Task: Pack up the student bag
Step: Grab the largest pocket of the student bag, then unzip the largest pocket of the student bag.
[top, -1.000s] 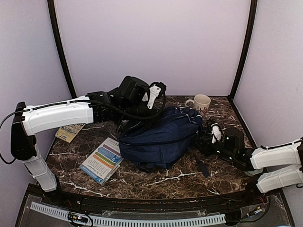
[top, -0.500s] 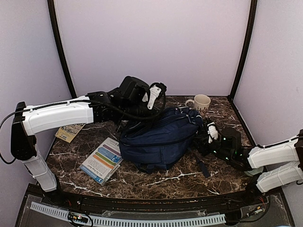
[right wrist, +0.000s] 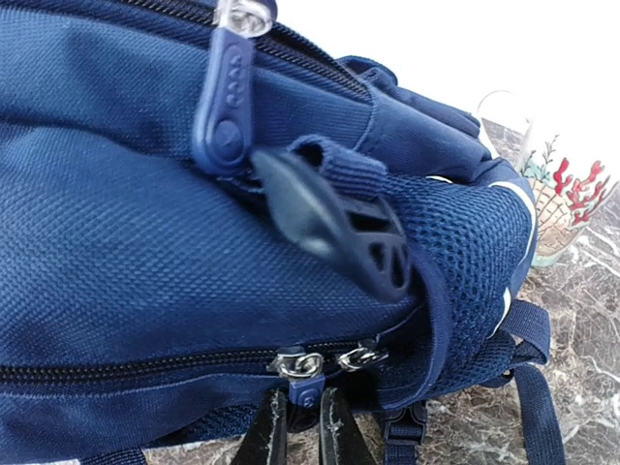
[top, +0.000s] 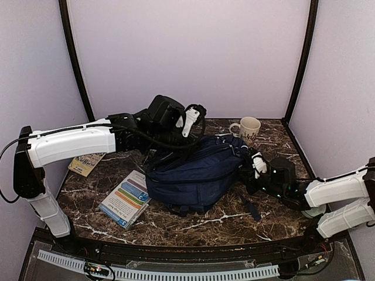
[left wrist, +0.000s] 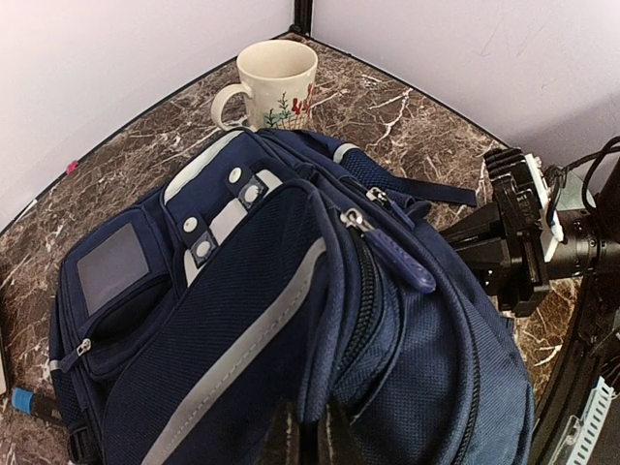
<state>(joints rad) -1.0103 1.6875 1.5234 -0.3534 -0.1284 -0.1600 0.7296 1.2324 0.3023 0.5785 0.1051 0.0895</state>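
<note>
So, the bag [top: 196, 175] is lying on its side in the middle of the table [top: 234, 219], with the mug [top: 249, 127] just behind it and the book [top: 128, 198] off to its front left. The left gripper [left wrist: 305, 436] is pinched tight on a fold of cloth at the bag's top edge, holding that part up. The right gripper [right wrist: 300, 431] is low at the bag's right end, fingers narrowed onto the little zip pull [right wrist: 306, 390], right where two sliders sit side by side.

My read: this is the "get the zip open" bit, before anything goes in.

Tips if you're doing this:
- Pull along the line of the teeth, not out from the bag, or the slider just jams.
- Let the left side hold the cloth taut. A slack bag will slide along with the pull.
- Make sure only the tab is pinched, not the cloth under it. I can't tell how deep it sits between the fingers.
- The black buckle [right wrist: 339, 228] hangs just above, so go slow past it.
</note>
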